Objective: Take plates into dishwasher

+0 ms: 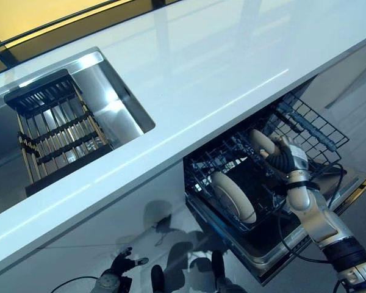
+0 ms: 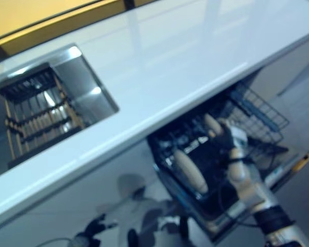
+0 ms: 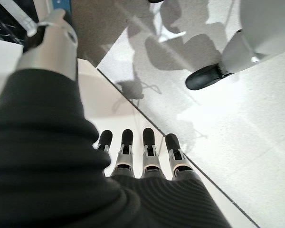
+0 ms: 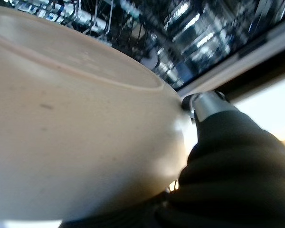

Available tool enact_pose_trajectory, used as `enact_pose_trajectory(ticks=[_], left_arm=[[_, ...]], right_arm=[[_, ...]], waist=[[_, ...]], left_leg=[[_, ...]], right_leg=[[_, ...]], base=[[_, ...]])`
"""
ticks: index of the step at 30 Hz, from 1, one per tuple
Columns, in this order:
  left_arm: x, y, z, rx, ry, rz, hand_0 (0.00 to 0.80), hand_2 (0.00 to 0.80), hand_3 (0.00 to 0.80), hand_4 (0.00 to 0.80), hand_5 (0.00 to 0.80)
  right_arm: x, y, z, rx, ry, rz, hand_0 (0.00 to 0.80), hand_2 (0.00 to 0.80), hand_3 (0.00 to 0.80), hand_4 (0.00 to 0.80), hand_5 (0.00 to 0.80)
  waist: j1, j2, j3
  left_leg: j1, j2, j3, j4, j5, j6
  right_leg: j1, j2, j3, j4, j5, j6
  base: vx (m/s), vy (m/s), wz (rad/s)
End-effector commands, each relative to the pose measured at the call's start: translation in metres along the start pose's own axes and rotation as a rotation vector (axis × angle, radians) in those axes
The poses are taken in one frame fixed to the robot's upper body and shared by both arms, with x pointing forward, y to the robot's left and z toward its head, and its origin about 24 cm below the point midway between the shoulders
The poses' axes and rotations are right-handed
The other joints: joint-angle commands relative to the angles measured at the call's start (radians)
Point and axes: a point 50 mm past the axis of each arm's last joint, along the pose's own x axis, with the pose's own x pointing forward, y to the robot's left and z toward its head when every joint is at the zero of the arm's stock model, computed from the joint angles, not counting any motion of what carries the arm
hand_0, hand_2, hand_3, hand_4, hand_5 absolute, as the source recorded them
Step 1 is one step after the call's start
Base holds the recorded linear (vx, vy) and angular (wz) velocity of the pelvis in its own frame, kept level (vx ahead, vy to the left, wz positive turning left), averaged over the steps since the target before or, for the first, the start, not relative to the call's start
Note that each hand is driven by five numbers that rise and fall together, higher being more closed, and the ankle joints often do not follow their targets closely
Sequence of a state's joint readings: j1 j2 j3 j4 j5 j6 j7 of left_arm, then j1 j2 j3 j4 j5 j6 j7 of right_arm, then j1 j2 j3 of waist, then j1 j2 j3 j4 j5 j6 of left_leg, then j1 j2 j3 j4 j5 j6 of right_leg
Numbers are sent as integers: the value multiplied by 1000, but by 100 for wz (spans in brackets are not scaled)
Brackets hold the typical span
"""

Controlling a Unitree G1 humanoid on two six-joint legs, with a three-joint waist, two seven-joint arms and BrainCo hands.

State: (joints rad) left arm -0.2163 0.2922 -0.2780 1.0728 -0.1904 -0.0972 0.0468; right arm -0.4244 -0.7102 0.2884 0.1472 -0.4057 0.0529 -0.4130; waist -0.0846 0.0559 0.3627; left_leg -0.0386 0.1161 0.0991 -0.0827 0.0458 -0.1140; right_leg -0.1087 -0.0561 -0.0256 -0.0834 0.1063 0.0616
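Note:
The dishwasher's lower rack (image 1: 305, 122) is pulled out under the counter. One cream plate (image 1: 232, 195) stands on edge in the rack's near part. A second cream plate (image 1: 262, 143) is upright further back, and my right hand (image 1: 287, 160) is shut on its rim; in the right wrist view this plate (image 4: 71, 123) fills most of the picture with my thumb (image 4: 204, 102) against its edge. My left hand (image 1: 119, 267) hangs low by the cabinet front, fingers (image 3: 149, 142) straight and holding nothing.
A long white counter (image 1: 201, 73) runs across the view. A steel sink (image 1: 113, 91) at the left holds a dark dish rack (image 1: 55, 128). The dishwasher door (image 1: 348, 189) lies open below the rack. Grey floor shows beneath.

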Motion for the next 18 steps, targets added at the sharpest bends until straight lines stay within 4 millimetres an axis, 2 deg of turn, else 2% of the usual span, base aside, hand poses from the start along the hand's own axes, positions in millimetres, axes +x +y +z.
enact_pose_trajectory(ticks=[1, 18], left_arm=[[3, 12, 12, 49, -29, 31, 0, 0, 0, 0, 0], [6, 13, 24, 63, -57, 22, 0, 0, 0, 0, 0]], right_arm=[[21, -17, 20, -80, -104, -133, 800, 800, 800, 800, 800], [25, -9, -3, -180, 15, -157, 800, 800, 800, 800, 800]], waist=[[29, -36, -23], [55, -28, -5]], left_leg=[[-110, -52, -47, 3, 57, 67], [-134, -67, -64, 1, 61, 71]], right_leg=[[-41, 14, -37, 141, -100, -10], [-68, 3, -68, 162, -104, -7]], base=[[-16, -10, 8], [-16, -9, 3]])
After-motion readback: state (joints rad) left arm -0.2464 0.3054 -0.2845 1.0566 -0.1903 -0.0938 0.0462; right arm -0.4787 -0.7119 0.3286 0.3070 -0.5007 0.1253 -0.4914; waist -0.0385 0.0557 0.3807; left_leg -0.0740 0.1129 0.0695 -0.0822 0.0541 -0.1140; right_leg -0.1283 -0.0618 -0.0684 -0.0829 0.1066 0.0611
